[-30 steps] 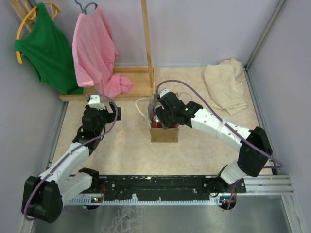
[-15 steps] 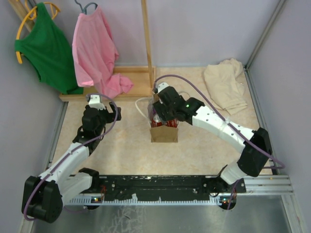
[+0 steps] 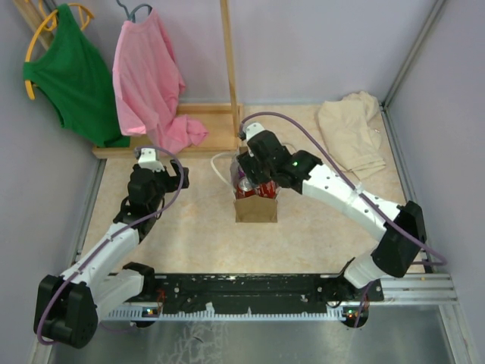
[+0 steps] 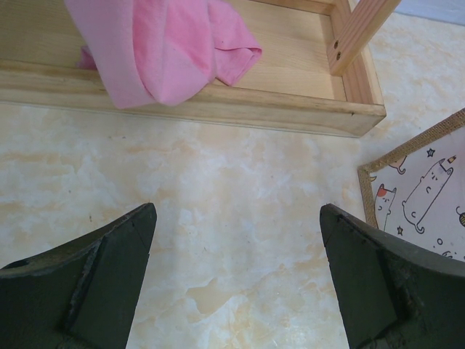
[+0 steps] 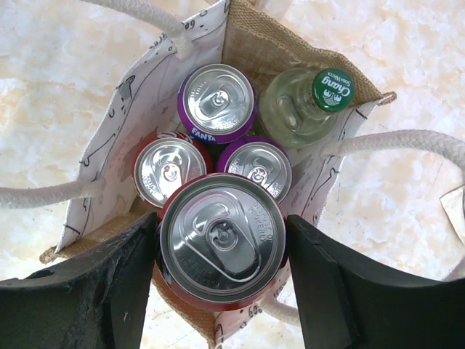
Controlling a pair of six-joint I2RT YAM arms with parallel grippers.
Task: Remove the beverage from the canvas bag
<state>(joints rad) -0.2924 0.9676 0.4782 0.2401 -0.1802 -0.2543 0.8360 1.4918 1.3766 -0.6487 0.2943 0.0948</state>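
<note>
The canvas bag [image 3: 256, 209] stands mid-table, tan with white rope handles [image 5: 407, 142]. My right gripper [image 5: 221, 243] is shut on a red beverage can [image 5: 218, 218], one finger on each side, holding it upright above the bag's open mouth [image 5: 254, 43]. Below it in the bag stand a purple Fanta can [image 5: 218, 98], a second purple can [image 5: 256, 166], another red can [image 5: 168, 169] and a green-capped bottle [image 5: 298, 109]. In the top view the right gripper [image 3: 254, 180] hovers over the bag. My left gripper [image 4: 236, 225] is open over bare table, left of the bag.
A wooden rack base [image 3: 204, 133] with a pink garment [image 3: 148, 76] draped into it lies behind the left gripper. A green garment [image 3: 72, 72] hangs at back left. A beige cloth [image 3: 350, 133] lies at back right. The bag's corner [image 4: 421, 189] shows in the left wrist view.
The right gripper has risen and shifted slightly toward the back with the red can in its grip. The left arm has not moved.
</note>
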